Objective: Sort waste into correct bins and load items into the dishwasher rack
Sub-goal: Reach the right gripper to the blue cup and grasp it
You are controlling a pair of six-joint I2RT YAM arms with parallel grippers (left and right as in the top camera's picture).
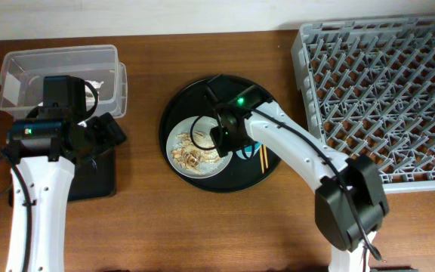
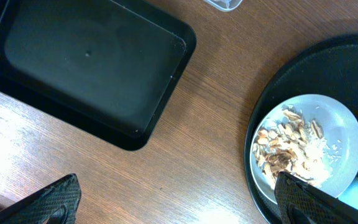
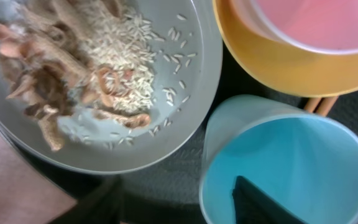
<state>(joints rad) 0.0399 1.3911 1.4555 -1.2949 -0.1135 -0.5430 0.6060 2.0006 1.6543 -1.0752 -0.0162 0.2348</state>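
Observation:
My right gripper (image 3: 173, 200) hangs open over the round black tray (image 1: 180, 106), straddling the light blue cup's (image 3: 303, 155) wall. One finger is inside the cup and the other outside, beside the grey-green plate (image 3: 185, 74). The plate holds brown food scraps (image 3: 48, 74) and rice. The pink cup (image 3: 316, 25) sits inside the yellow bowl (image 3: 278, 68), and chopstick ends (image 3: 319, 104) show under the bowl. My left gripper (image 2: 176, 193) is wide open and empty above bare wood, between the shallow black tray (image 2: 86, 62) and the plate (image 2: 340, 124).
The clear box (image 1: 59, 64) stands at the back left with something white inside, just behind the shallow black tray (image 1: 97, 181). The grey dishwasher rack (image 1: 384, 91) fills the right side of the table. The chopsticks (image 1: 263, 157) lie on the round tray's right part.

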